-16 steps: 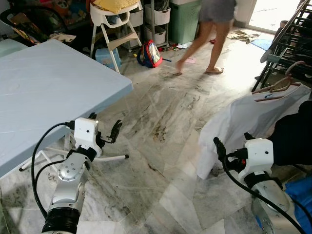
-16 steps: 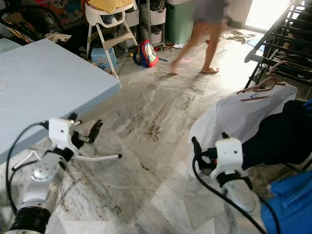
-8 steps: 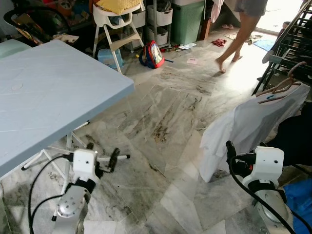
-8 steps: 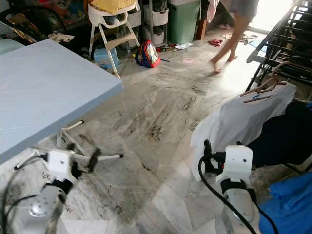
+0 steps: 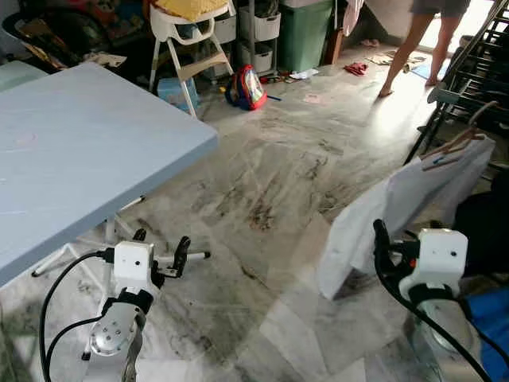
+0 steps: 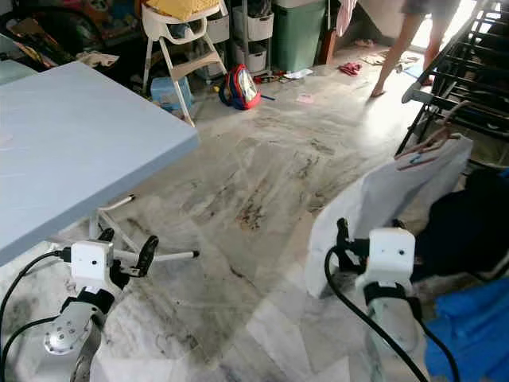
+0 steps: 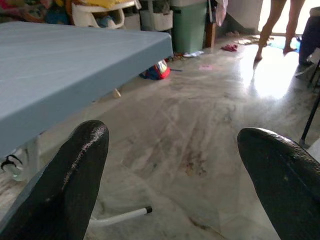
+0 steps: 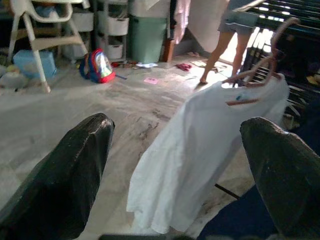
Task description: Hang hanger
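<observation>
Both grippers hang at about table height over the marble floor with fingers spread apart and nothing between them: the left gripper beside the pale blue tabletop, the right gripper just before a white shirt. The shirt hangs on a pink hanger, hooked on the black drying rack at the right. Farther back stand a white high chair, a colourful backpack and a green bin. A person stands barefoot near the bright doorway.
</observation>
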### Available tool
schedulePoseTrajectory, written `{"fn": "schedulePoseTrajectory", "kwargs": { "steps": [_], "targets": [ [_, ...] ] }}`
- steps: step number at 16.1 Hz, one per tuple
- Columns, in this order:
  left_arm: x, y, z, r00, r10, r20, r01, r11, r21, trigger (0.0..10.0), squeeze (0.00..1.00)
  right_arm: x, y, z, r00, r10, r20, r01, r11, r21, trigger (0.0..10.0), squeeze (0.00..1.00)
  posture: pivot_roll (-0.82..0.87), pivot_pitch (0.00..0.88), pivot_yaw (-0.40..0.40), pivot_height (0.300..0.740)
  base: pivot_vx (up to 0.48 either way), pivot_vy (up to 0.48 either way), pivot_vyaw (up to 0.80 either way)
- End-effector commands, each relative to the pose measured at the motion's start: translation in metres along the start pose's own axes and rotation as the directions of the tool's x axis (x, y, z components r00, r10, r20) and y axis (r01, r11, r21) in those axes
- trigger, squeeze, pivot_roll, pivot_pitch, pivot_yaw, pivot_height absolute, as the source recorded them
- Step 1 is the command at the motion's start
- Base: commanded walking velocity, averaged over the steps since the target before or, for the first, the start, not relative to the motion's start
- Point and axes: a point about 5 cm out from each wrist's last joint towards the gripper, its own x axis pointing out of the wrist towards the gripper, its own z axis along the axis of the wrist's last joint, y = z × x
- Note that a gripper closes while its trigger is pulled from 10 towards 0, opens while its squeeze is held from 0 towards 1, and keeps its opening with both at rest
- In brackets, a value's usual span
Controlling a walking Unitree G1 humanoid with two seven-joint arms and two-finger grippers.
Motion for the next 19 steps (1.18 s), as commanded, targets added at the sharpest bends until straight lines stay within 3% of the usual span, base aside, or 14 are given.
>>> {"fn": "schedulePoseTrajectory", "kwargs": {
  "steps": [1,6,11,19],
  "targets": [
    [0.009,0.000,0.005,1.000,-0.003,0.008,0.003,1.000,-0.015,10.0,0.00,-0.002,0.000,-0.008,0.999,-0.014,-0.038,0.015,1.000,0.004,10.0,0.00,-0.03,0.059,0.026,0.740,0.000,0.000,-0.80],
    [0.033,-0.007,0.016,0.998,-0.054,0.020,0.055,0.997,-0.055,10.0,0.00,-0.002,0.007,-0.007,0.999,-0.031,-0.030,0.032,0.999,0.022,10.0,0.00,-0.07,0.069,0.061,0.740,0.000,0.000,-0.80],
    [0.034,-0.007,0.011,0.998,-0.058,-0.007,0.057,0.996,-0.064,10.0,0.00,-0.004,0.008,-0.008,0.999,-0.046,-0.027,0.047,0.999,0.028,10.0,0.00,-0.08,0.079,0.072,0.740,0.000,0.000,-0.80],
    [0.039,-0.005,0.003,0.998,-0.043,-0.042,0.040,0.996,-0.075,10.0,0.00,-0.001,0.013,-0.007,0.999,-0.012,-0.032,0.013,0.999,0.042,10.0,0.00,-0.09,0.088,0.069,0.740,0.000,0.000,0.00]
  ]
}}
